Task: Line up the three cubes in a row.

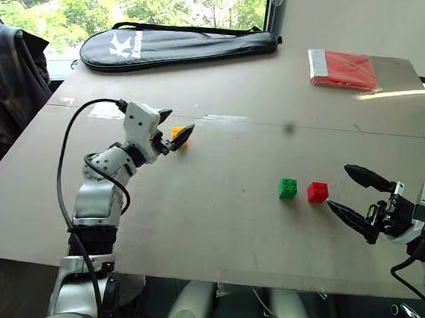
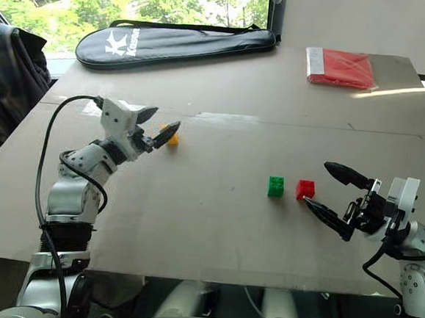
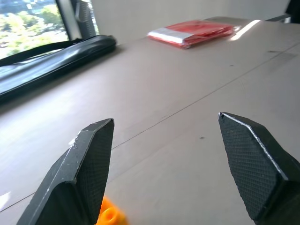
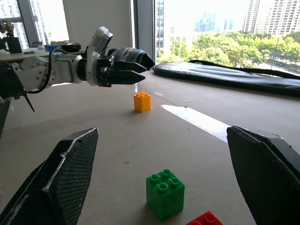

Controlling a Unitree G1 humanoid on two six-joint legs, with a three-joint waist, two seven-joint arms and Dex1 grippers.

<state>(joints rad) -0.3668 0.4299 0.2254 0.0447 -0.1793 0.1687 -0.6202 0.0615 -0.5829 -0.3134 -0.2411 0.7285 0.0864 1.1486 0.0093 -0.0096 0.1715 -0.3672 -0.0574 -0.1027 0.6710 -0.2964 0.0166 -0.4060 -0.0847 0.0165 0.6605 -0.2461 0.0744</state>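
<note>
Clearly, yellow cube below left gripper

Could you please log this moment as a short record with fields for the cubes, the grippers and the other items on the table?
yellow cube: alone on the table, below the left gripper
green cube: beside the red cube, small gap
left gripper: open, above the yellow cube, holds nothing
right gripper: open, empty, right of the red cube
far edge: black racket bag, flat red packet
</note>
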